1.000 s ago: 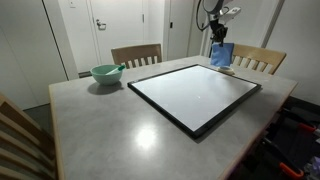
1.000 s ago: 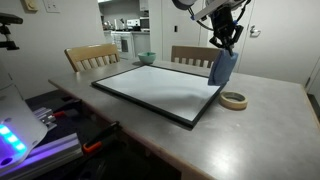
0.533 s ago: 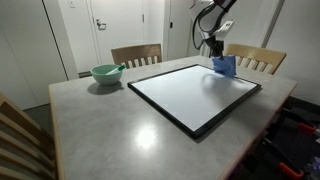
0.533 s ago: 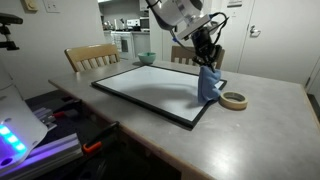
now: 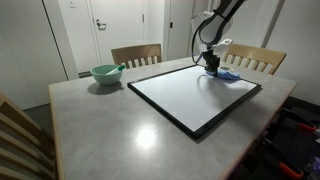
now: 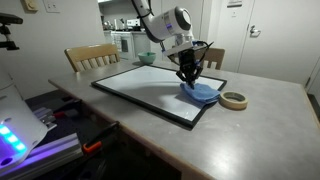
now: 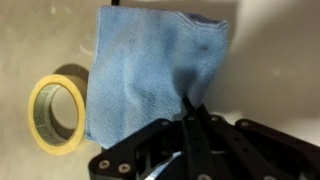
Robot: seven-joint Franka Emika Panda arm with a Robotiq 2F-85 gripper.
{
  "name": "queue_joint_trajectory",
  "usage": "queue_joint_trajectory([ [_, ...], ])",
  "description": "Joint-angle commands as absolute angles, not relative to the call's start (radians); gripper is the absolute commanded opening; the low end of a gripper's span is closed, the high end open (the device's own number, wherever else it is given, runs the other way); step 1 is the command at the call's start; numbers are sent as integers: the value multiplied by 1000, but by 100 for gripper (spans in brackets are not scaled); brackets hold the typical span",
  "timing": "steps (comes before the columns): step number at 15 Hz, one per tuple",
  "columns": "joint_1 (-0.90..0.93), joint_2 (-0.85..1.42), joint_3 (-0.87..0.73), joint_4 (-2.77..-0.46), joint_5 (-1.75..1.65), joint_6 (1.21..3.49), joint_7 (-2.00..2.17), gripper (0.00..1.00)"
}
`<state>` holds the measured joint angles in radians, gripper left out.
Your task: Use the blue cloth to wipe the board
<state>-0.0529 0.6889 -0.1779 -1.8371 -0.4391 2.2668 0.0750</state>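
Lowered since a second ago, from hanging upright over the board's edge to lying rumpled there: small soft medium-blue fabric cloth (image 5: pixel 228 74) (image 6: pixel 204 94). Rests over the middle of one edge of the large flat white glossy board with thin black frame (image 5: pixel 185 95) (image 6: pixel 145 85). Pinched by the black Robotiq gripper (image 5: pixel 211 64) (image 6: pixel 188 80), fingers narrowed tight onto a raised fold. Seen clearly only in the wrist view: that grip (image 7: pixel 190 108) and the cloth's fine woven, wrinkled surface (image 7: pixel 145 75). Shown by the wrist view and an exterior view: beige ring-shaped tape roll (image 7: pixel 55 115) (image 6: pixel 234 100) just beside the cloth on the grey counter. Near another edge, pale green round bowl (image 5: pixel 106 73).
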Motion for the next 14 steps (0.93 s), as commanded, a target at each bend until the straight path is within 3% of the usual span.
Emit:
queue_joint_trajectory([
  [1,-103,631,-135,-1940,-312,2386,64,1],
  [9,-97,585,-67,-2010,-163,2544,12,1],
  [14,-92,581,12,-1993,-28,2513,-4,1],
])
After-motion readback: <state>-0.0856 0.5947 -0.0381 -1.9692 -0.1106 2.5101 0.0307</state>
